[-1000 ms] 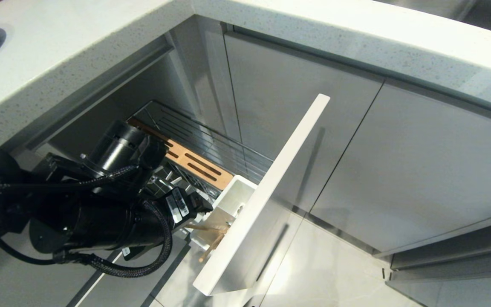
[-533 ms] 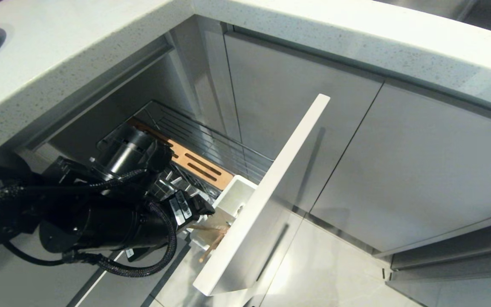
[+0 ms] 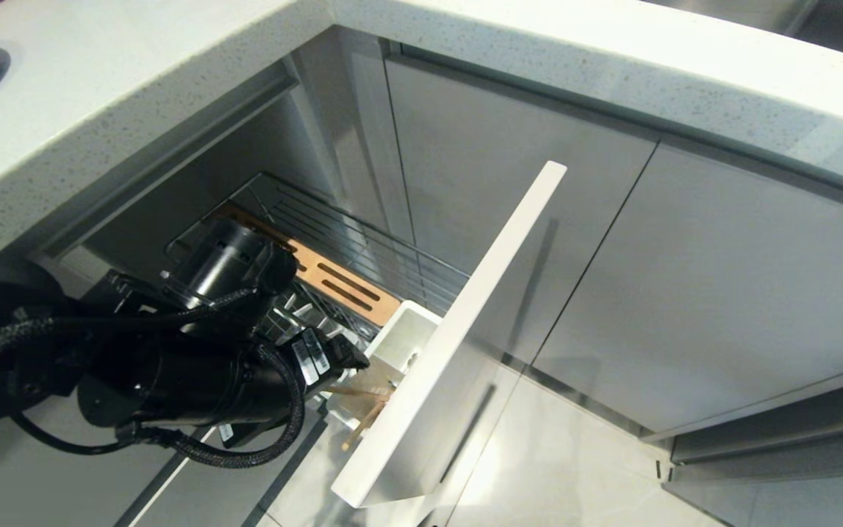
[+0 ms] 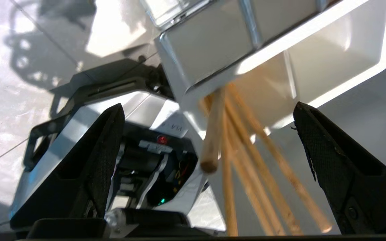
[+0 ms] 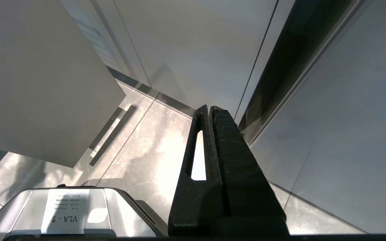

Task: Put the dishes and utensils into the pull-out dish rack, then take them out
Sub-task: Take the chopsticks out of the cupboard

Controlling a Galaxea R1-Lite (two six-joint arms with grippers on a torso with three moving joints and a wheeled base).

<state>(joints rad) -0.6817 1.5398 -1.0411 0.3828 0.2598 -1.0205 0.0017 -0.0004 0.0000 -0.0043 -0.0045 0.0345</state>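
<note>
left wrist view: left gripper [image 4: 209, 147] released, jaws wide; chopsticks [image 4: 213, 134] between them, long axis toward gripper, leaning from utensil cup [image 4: 313, 73]. right gripper [image 5: 213, 160] clenched, parked.

Through the left wrist camera I see my left claw [image 4: 209, 134] spread wide, its two black fingers [image 4: 104, 150] standing well apart with nothing gripped between them. In the gap lie the light-wood chopsticks [image 4: 213, 134], their sticks leaning out of the white plastic utensil cup [image 4: 330, 63], one blunt end nearest the lens. Neither finger touches them. The cup is divided into compartments, and the sticks sit in the end one. Beyond the cup I see pale floor tiles [image 4: 28, 83] and the robot's base [image 4: 159, 147].
</note>
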